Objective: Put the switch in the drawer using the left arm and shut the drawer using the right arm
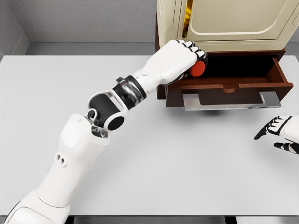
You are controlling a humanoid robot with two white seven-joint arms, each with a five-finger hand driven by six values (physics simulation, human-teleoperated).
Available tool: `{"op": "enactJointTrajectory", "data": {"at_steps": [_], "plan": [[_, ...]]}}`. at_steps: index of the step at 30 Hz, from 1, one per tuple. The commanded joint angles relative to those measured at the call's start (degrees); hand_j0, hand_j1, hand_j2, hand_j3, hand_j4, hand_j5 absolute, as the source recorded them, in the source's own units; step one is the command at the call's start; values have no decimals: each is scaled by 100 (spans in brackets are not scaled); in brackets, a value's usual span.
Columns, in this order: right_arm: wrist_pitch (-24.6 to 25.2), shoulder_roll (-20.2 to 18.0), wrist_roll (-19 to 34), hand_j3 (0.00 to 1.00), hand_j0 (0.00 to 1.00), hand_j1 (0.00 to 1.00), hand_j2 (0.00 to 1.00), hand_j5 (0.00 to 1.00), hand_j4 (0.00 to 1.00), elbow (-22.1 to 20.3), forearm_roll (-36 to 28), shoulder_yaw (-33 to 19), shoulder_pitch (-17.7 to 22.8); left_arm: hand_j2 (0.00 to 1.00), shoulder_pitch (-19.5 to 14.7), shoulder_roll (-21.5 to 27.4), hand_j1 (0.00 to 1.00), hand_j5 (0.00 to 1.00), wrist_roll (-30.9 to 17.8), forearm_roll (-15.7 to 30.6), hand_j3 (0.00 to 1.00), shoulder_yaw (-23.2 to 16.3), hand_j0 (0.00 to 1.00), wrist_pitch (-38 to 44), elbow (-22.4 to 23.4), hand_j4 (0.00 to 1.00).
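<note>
1. A wide white table (pixel 154 168) fills most of what I can see from here, running back to a grey wall.
2. At the far edge stands a cream cabinet (pixel 233 18) with a rounded panel on its face, set on a dark brown wooden base.
3. The left arm (pixel 79 158) comes in from the lower left and stretches diagonally across the table toward that cabinet, its black elbow joint roughly mid-table.
4. The drawer (pixel 229 86) in the brown base is pulled out toward me, dark inside, with a flat grey metal handle (pixel 231 100) across its front.
5. The left hand (pixel 175 60) hangs over the drawer's left end, its fingers curled round the switch, black fingertips showing on the far side.
6. The right hand (pixel 280 133) lies near the table's right edge, well apart from the drawer, fingers loosely spread with nothing in them.
7. The switch (pixel 198 68), a small red rounded thing, peeks from the left hand's grasp just above the drawer's open inside; whether it touches the drawer I cannot tell.
</note>
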Motion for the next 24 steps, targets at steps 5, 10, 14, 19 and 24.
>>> {"op": "enactJointTrajectory", "data": {"at_steps": [5, 10, 14, 19, 24], "plan": [[2, -12, -1, 66, 66, 66, 66, 66, 66, -4, -34, -2, 0, 65, -9, 0, 65, 65, 11, -91, 65, -15, 65, 11, -50, 65], [2, -20, -1, 66, 66, 66, 66, 66, 66, -4, -43, -2, -9, 67, 0, 0, 67, 67, 11, -170, 67, -59, 67, 11, -50, 67], [2, -20, -1, 66, 66, 66, 66, 66, 66, -4, -43, -2, 0, 68, 9, 0, 68, 68, 11, -179, 68, -85, 68, 20, -50, 68], [2, -12, -1, 66, 66, 66, 66, 66, 66, -4, -43, -2, -9, 69, 9, 0, 69, 69, 2, -249, 69, -129, 69, 20, -41, 69], [2, -20, -10, 66, 66, 66, 66, 66, 66, -4, -34, -2, -9, 69, 9, 0, 69, 69, 11, -311, 69, -129, 69, 20, -50, 69]]}}
